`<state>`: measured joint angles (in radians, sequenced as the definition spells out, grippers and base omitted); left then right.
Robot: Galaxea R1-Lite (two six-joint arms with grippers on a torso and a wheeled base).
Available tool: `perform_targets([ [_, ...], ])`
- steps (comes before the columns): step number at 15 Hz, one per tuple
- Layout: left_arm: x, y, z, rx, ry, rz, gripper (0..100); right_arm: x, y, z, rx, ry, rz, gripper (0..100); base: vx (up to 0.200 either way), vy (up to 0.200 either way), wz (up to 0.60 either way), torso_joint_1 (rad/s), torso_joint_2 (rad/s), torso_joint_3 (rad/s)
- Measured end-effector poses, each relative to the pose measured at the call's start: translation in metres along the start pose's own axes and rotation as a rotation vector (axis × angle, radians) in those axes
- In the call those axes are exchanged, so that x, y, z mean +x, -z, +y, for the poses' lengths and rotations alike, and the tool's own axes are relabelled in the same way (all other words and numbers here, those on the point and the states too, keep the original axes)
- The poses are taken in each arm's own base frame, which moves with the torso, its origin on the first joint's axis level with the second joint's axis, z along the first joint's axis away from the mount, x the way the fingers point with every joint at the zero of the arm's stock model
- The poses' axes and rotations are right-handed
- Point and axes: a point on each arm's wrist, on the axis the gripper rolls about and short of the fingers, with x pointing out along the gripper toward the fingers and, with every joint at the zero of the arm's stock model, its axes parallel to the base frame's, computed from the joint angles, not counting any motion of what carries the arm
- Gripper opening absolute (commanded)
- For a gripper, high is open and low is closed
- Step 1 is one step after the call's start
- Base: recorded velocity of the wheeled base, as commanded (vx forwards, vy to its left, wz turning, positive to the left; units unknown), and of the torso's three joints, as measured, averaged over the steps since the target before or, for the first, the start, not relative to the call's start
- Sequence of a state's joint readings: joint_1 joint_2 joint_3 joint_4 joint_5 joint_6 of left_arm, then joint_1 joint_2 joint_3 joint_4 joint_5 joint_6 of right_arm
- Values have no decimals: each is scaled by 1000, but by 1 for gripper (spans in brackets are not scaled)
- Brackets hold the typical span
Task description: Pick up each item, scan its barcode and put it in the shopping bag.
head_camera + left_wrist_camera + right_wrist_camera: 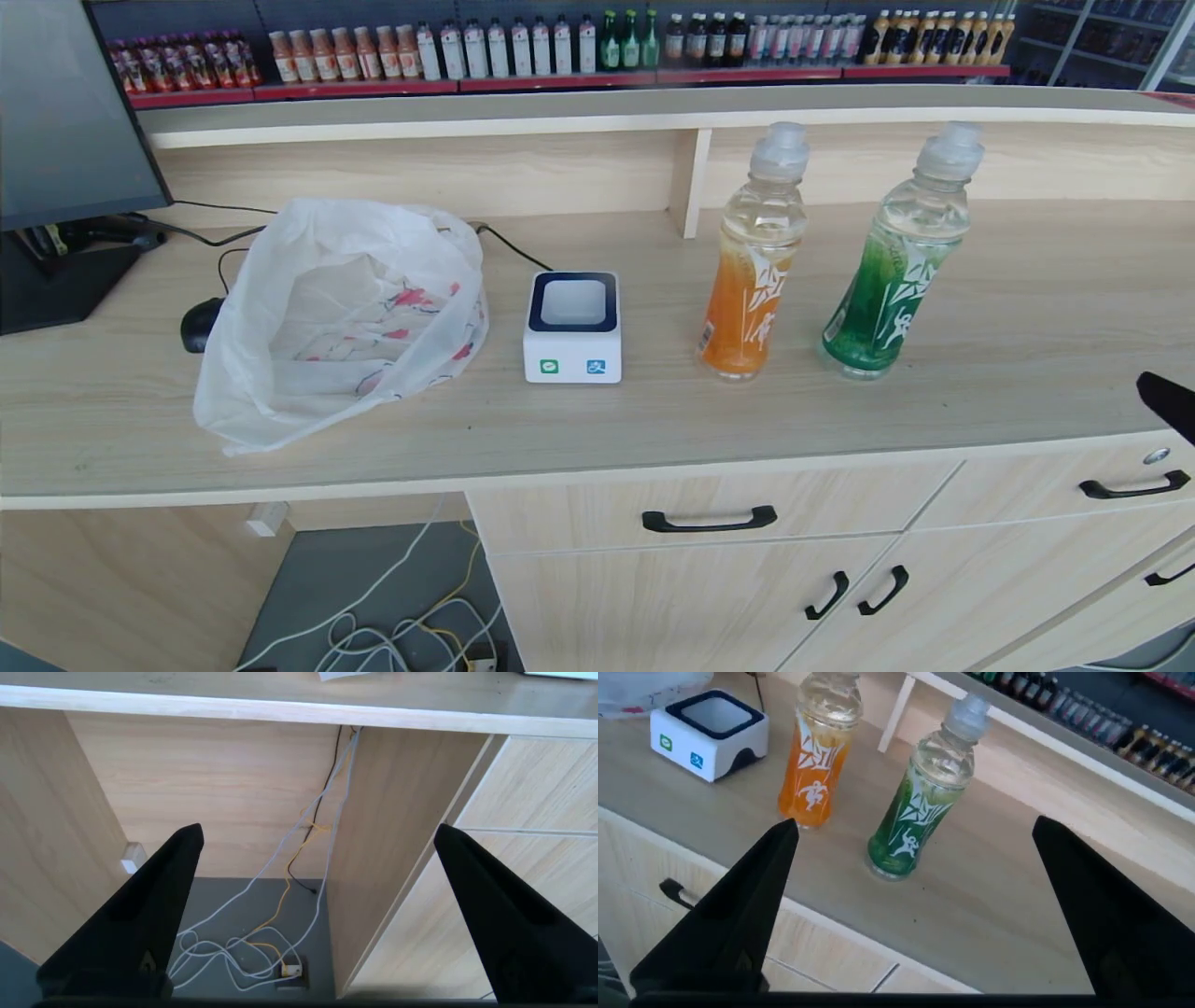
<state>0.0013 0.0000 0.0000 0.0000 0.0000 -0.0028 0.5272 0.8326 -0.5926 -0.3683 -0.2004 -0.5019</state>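
A long pale wooden counter runs across the scene, with a raised ledge behind it and drawers and cupboard doors with black handles below. Far behind, a store shelf holds rows of drink bottles. A dark monitor stands at the counter's far left.

The white plastic shopping bag sits on the left part of the counter, slumped, with its mouth open toward the front. A black computer mouse lies just beside the bag on its left, partly hidden by it.

Two drink bottles stand upright on the right part of the counter, near each other but apart. The orange bottle is the nearer one to the middle. The green bottle stands to its right. Both have clear caps and look nearly full.

Between the bag and the orange bottle sits the barcode scanner, a small white box with a dark-framed window on top.

The right gripper hangs in front of the counter's edge, facing the two bottles, its fingers spread wide and holding nothing.

The left gripper is higher than the countertop, facing the open recess under it, where loose cables trail on the floor. Its fingers are also spread wide, with nothing between them.
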Motion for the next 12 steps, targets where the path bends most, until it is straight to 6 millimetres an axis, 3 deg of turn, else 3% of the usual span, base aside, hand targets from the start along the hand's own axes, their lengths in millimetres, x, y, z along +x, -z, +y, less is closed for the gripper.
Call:
perform_targets([
  [2, 0, 0, 0, 0, 0, 0, 100, 19, -15, 17, 110, 54, -42, 100, 0, 0, 0, 0, 0, 0],
  [6, 0, 0, 0, 0, 0, 0, 100, 57, -41, 69, 426, 148, -127, 100, 0, 0, 0, 0, 0, 0],
  [9, 0, 0, 0, 0, 0, 0, 100, 71, -35, 100, 411, 102, -76, 100, 0, 0, 0, 0, 0, 0],
  [12, 0, 0, 0, 0, 0, 0, 100, 79, -31, 111, 398, 83, -53, 100, 0, 0, 0, 0, 0, 0],
])
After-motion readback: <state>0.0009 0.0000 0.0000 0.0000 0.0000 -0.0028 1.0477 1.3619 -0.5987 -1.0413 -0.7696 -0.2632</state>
